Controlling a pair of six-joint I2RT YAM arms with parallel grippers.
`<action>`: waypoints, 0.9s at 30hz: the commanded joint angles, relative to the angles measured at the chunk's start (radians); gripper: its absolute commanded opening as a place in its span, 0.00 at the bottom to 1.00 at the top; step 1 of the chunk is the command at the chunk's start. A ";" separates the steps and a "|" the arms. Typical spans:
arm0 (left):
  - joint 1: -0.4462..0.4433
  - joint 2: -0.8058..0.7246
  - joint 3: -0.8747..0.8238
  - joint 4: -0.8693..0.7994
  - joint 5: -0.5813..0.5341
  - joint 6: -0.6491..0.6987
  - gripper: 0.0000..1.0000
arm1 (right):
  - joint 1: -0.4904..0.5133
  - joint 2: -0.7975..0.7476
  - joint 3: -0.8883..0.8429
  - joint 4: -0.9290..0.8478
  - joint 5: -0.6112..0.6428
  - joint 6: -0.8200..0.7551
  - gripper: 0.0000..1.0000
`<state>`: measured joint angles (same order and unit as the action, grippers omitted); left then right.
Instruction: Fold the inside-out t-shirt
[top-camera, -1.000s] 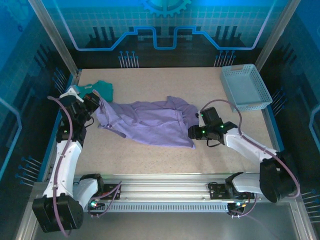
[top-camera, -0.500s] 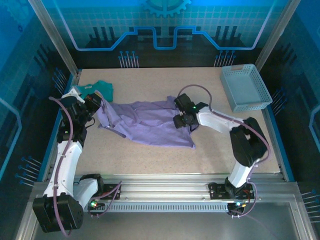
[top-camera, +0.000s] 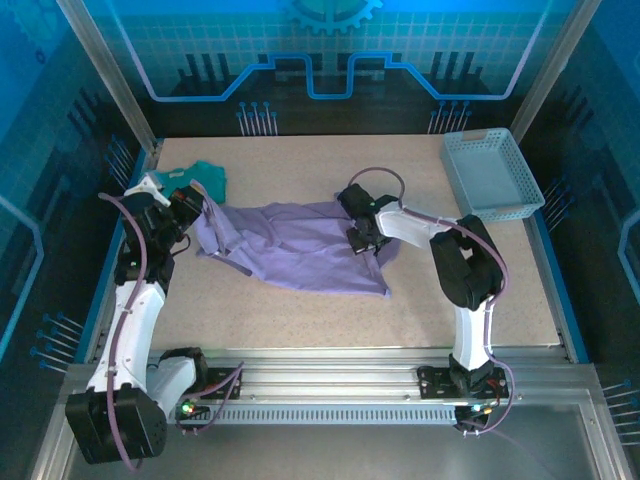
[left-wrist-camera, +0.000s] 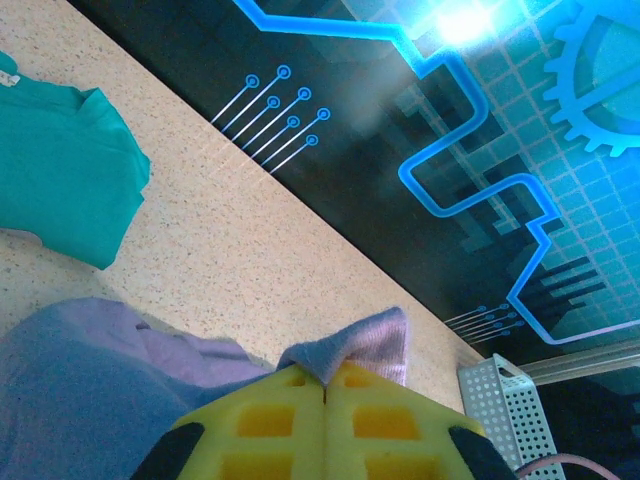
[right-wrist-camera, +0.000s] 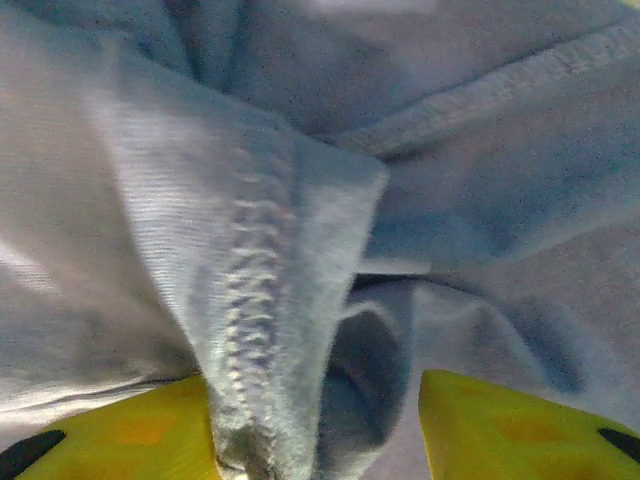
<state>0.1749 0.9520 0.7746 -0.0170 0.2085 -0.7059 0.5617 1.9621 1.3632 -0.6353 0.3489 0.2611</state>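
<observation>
**Top view.** The purple t-shirt (top-camera: 295, 250) lies crumpled and spread across the middle of the table (top-camera: 300, 310). The left end effector (top-camera: 192, 207) sits at the left edge of the t-shirt and holds that edge raised off the table. The right end effector (top-camera: 362, 240) rests on the right part of the t-shirt, near its bunched right edge. A teal shirt (top-camera: 205, 178) lies at the far left of the table, just beside the left end effector. A pale blue basket (top-camera: 492, 175) stands at the far right corner, well apart from the t-shirt.

**Left wrist view.** The 2 yellow fingers (left-wrist-camera: 270, 420) are pressed fully together, and a tab of purple cloth is pinched between them and sticks out past their tips. The teal shirt lies on the table to the left.

**Right wrist view.** The 2 yellow fingers of the right end effector stand apart, about half open. A stitched fold of the t-shirt lies in the gap, against the left finger. It cannot be determined whether the fingers press it.
</observation>
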 joint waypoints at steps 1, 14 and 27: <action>0.009 0.004 -0.016 0.035 0.029 0.000 0.00 | -0.019 -0.022 0.008 -0.043 0.021 -0.017 0.49; 0.009 0.001 -0.020 0.033 0.034 0.000 0.00 | -0.022 -0.034 0.016 -0.060 0.073 -0.048 0.36; 0.009 0.008 -0.020 0.037 0.037 0.002 0.00 | -0.039 -0.005 0.031 -0.048 0.053 -0.068 0.11</action>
<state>0.1749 0.9554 0.7689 -0.0166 0.2188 -0.7059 0.5438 1.9564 1.3636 -0.6655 0.4103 0.2001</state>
